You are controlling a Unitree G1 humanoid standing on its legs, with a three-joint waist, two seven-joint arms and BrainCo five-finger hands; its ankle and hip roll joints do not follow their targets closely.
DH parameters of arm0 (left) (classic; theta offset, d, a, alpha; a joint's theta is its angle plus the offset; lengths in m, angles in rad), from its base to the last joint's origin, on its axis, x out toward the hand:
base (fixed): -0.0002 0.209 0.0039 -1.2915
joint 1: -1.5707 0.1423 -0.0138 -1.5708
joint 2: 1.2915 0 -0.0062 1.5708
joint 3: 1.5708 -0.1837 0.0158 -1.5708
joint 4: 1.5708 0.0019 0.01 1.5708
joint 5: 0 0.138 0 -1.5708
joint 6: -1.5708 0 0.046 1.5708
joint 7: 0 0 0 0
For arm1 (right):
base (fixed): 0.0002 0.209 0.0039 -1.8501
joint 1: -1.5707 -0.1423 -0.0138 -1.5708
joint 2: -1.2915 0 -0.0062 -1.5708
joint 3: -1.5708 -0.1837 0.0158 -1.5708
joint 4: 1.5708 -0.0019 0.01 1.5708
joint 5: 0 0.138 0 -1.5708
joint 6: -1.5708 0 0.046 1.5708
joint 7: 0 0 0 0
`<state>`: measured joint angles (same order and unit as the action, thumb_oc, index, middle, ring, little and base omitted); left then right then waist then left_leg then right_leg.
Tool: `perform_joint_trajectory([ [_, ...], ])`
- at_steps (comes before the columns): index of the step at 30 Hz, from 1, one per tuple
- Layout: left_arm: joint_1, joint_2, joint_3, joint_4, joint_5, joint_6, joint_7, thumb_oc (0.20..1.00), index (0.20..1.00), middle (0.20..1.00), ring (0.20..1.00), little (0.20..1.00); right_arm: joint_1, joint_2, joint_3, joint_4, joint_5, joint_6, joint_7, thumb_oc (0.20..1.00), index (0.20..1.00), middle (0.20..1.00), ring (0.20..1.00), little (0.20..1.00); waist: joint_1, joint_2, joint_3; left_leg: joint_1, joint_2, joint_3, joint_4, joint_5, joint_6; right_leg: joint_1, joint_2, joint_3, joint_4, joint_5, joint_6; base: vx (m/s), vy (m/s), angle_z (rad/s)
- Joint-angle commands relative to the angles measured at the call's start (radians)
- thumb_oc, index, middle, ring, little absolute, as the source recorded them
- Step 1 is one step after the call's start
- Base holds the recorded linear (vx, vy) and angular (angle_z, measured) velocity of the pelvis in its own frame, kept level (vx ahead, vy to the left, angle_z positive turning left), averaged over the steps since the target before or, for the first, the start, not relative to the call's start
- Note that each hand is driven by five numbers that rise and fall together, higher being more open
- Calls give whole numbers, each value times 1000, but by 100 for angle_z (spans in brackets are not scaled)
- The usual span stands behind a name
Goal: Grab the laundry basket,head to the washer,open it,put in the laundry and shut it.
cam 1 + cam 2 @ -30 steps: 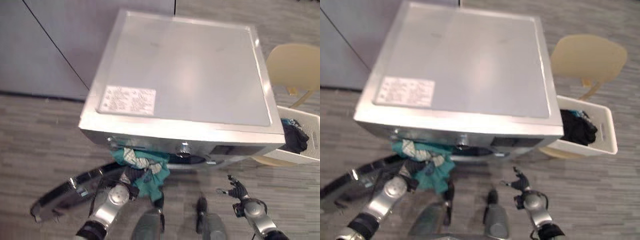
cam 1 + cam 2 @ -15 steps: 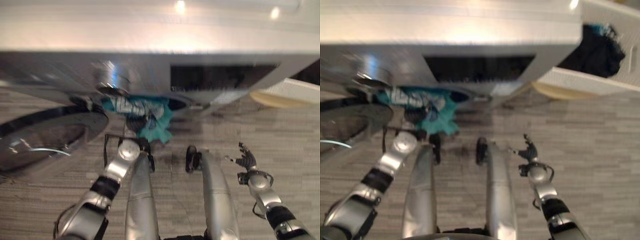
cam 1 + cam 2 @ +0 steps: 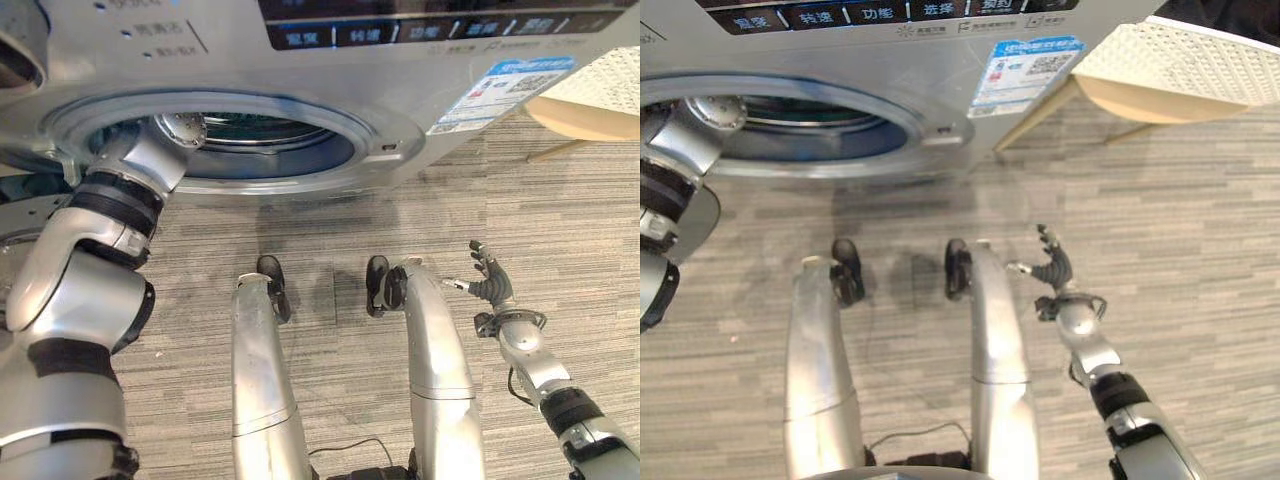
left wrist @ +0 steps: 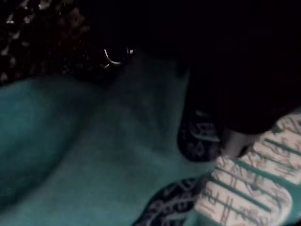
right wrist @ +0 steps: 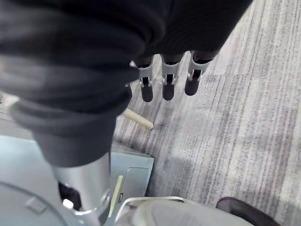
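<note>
Reaching: the left arm goes straight through the round opening of the washer (image 3: 330,60), so the left hand itself is hidden in the drum.
Left hand state: can't tell, the fingers are out of sight inside the machine.
Laundry: the left wrist view looks into the dark drum at teal cloth (image 4: 80,155) spread wide, with a pale patterned patch with teal stripes (image 4: 254,188) on it and a dark print next to that.
Laundry versus hand: the cloth lies right in front of the wrist camera, very close; whether the hand touches it, I can't say.
Right hand: the right hand (image 3: 1052,270) hangs out over the grey striped floor (image 3: 1200,220), well apart from the washer, fingers straight and relaxed, holding nothing.
Right wrist view: the fingertips (image 5: 167,87) point down in a row at the same floor.
Laundry basket: the white laundry basket (image 3: 1170,65) sits by the washer's right side, its perforated wall towards us, resting on the seat of a pale wooden chair (image 3: 590,115).
Count: one washer, one basket, one chair; in the drum, at least one piece of cloth, teal with a printed pattern.
Washer front: control panel (image 3: 440,25) along the top, a label sticker (image 3: 1025,65) below it beside the opening.
</note>
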<state>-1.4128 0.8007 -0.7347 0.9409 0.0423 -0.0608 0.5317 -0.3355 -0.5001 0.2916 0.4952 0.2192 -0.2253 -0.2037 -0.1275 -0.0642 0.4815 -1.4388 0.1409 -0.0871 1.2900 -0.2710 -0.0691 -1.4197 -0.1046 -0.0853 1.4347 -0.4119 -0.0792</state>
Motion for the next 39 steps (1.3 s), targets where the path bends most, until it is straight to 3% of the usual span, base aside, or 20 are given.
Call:
perform_joint_trajectory([
  [1, -38, 25, 21, 12, -16, -10, -49, 1000, 1000, 1000, 1000, 1000, 75, -8, 4, -38, 36, -27, 18, 1000, 1000, 1000, 1000, 1000, -23, 7, -91, 30, -16, -9, 43, -105, 56, 62, -21, 36, -69, -54, 59, 6, -28, 10],
  [10, 167, -64, 105, 18, -36, -16, -151, 1000, 1000, 1000, 1000, 1000, 64, -17, 14, -7, 30, -3, 34, 1000, 1000, 1000, 1000, 1000, -3, -6, -103, 38, -28, -15, 42, -99, 47, 67, -20, 32, -58, -60, 47, -9, -12, 4],
  [13, 378, -131, 238, -164, -139, -47, -156, 1000, 1000, 1000, 1000, 1000, 68, 11, 11, 16, 25, 23, 24, 1000, 1000, 1000, 1000, 1000, 22, -5, -111, 104, -31, -16, -66, -63, 31, 144, -25, 9, -147, -47, 40, -78, -48, 7],
  [17, 587, -230, 326, -282, -168, -57, -181, 1000, 1000, 1000, 1000, 1000, 77, 39, 2, 53, 7, 50, 12, 1000, 1000, 1000, 1000, 1000, 48, -6, -116, 202, -34, -19, -197, -16, 9, 245, -27, -15, -270, -26, 38, -60, -25, 28],
  [19, 805, -322, 386, -368, -211, -73, -227, 1000, 1000, 1000, 1000, 1000, 94, 57, -16, 96, -19, 75, 7, 1000, 1000, 1000, 1000, 1000, 75, 0, -126, 356, -36, -22, -377, 43, 3, 384, -24, -38, -431, 14, 47, -52, -17, 19],
  [21, 861, -346, 399, -373, -228, -74, -245, 1000, 1000, 1000, 1000, 1000, 102, 61, -19, 112, -27, 82, 7, 1000, 1000, 1000, 1000, 1000, 80, 2, -124, 419, -38, -19, -445, 64, 1, 439, -21, -48, -485, 29, 51, -6, 2, 24],
  [23, 989, -385, 415, -377, -260, -79, -291, 1000, 1000, 1000, 1000, 1000, 125, 82, -26, 162, -41, 98, 18, 1000, 1000, 1000, 1000, 1000, 95, 6, -133, 554, -46, -9, -592, 111, -8, 569, -16, -66, -602, 75, 67, 71, 11, 24],
  [24, 1070, -396, 417, -383, -269, -78, -335, 1000, 1000, 1000, 1000, 1000, 151, 88, -40, 185, -53, 109, 31, 1000, 1000, 1000, 1000, 1000, 101, 12, -144, 664, -51, -3, -703, 144, -9, 677, -9, -77, -699, 96, 75, 92, 17, 23],
  [25, 1072, -396, 417, -384, -269, -78, -335, 1000, 1000, 1000, 1000, 1000, 152, 89, -40, 185, -53, 109, 31, 1000, 1000, 1000, 1000, 1000, 101, 11, -140, 672, -51, -2, -708, 146, -9, 685, -9, -77, -704, 98, 75, 173, 40, 19],
  [26, 1159, -400, 414, -386, -257, -75, -369, 1000, 1000, 1000, 1000, 1000, 181, 94, -55, 223, -61, 120, 43, 1000, 1000, 1000, 1000, 1000, 107, 20, -152, 793, -54, 10, -830, 184, -12, 800, -8, -92, -815, 130, 88, 177, 38, 15],
  [28, 1232, -408, 418, -373, -251, -73, -408, 1000, 1000, 1000, 1000, 1000, 210, 105, -71, 251, -74, 123, 55, 1000, 1000, 1000, 1000, 1000, 111, 31, -168, 918, -55, 18, -968, 248, -9, 921, 0, -108, -939, 191, 97, 123, 59, 3],
  [29, 1232, -408, 419, -373, -251, -73, -408, 1000, 1000, 1000, 1000, 1000, 210, 105, -71, 251, -74, 123, 55, 1000, 1000, 1000, 1000, 1000, 111, 31, -166, 922, -55, 18, -971, 249, -9, 925, 0, -108, -942, 192, 97, 134, 61, 8],
  [31, 1337, -406, 435, -370, -222, -62, -456, 1000, 1000, 1000, 1000, 1000, 263, 118, -94, 300, -102, 134, 79, 1000, 1000, 1000, 1000, 1000, 114, 38, -204, 1117, -55, 33, -1126, 284, -3, 1118, 22, -93, -1122, 254, 119, 272, 70, -8],
  [36, 1389, -428, 457, -341, -212, -57, -473, 1000, 1000, 1000, 1000, 1000, 296, 124, -125, 331, -103, 128, 93, 1000, 1000, 1000, 1000, 1000, 111, 36, -270, 1264, -103, -32, -1204, 266, 9, 1279, 39, -41, -1290, 307, 143, 204, 87, -20],
  [39, 1413, -444, 450, -311, -186, -55, -485, 1000, 1000, 1000, 1000, 1000, 317, 126, -138, 341, -105, 131, 107, 1000, 1000, 1000, 1000, 1000, 99, 41, -308, 1346, -111, 4, -1252, 248, 21, 1345, 32, -11, -1350, 342, 162, 195, 118, -29],
])
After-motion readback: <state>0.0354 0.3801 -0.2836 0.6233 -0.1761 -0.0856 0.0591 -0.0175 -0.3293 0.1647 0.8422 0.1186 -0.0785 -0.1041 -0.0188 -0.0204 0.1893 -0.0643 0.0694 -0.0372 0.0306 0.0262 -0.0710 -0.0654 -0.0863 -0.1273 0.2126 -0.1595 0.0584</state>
